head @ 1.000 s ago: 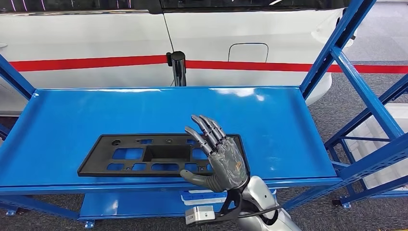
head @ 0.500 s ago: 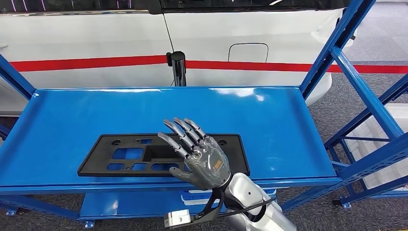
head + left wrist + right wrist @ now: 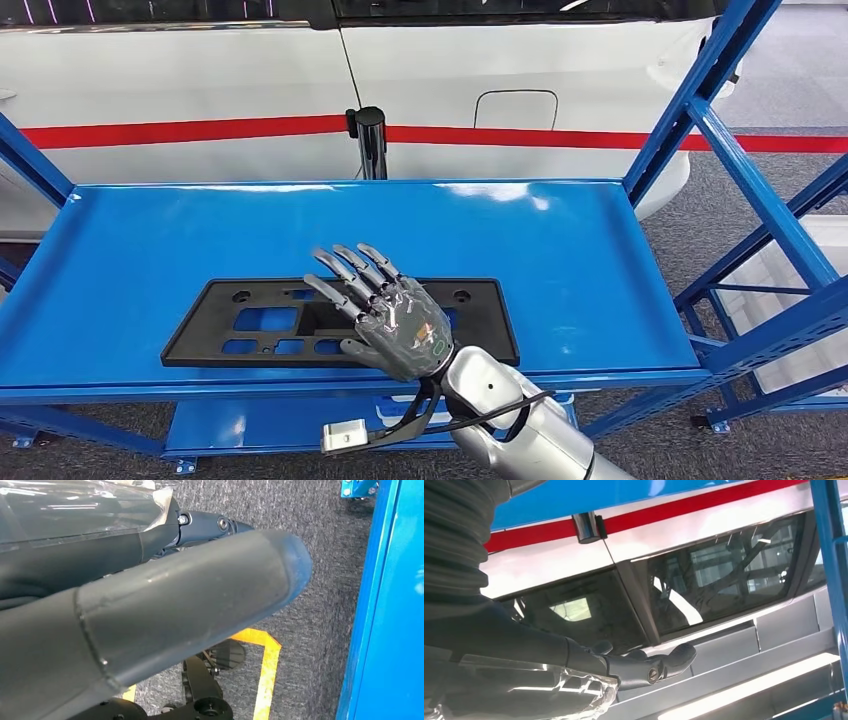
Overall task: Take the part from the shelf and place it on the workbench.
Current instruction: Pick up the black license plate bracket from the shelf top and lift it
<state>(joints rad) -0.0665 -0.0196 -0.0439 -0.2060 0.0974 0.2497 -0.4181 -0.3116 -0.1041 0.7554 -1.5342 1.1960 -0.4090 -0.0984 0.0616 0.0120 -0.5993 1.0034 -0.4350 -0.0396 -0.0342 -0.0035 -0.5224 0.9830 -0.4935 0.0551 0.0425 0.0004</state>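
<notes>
The part [image 3: 250, 320] is a flat black plastic panel with several cut-outs. It lies near the front edge of the blue shelf [image 3: 570, 260]. My right hand [image 3: 385, 315] hovers just above the panel's middle-right section, palm down and fingers spread, holding nothing; whether it touches the panel I cannot tell. It hides part of the panel beneath it. In the right wrist view, the right hand [image 3: 549, 655] has its fingers [image 3: 664, 665] stretched out against the vehicle's window. My left hand [image 3: 165, 600] hangs beside the shelf frame over the grey floor, with its fingers straight and nothing in them.
A white vehicle [image 3: 200, 90] with a red barrier belt in front of it stands behind the shelf. A dark post [image 3: 370, 140] rises at the shelf's back edge. Blue uprights and braces [image 3: 740, 170] frame the right side. A lower shelf [image 3: 260, 425] sits below. A yellow floor line [image 3: 267, 675] runs by the frame.
My right hand has moved left along the panel, from its right end to above its middle-right, and the forearm has come further into view. The panel has not moved.
</notes>
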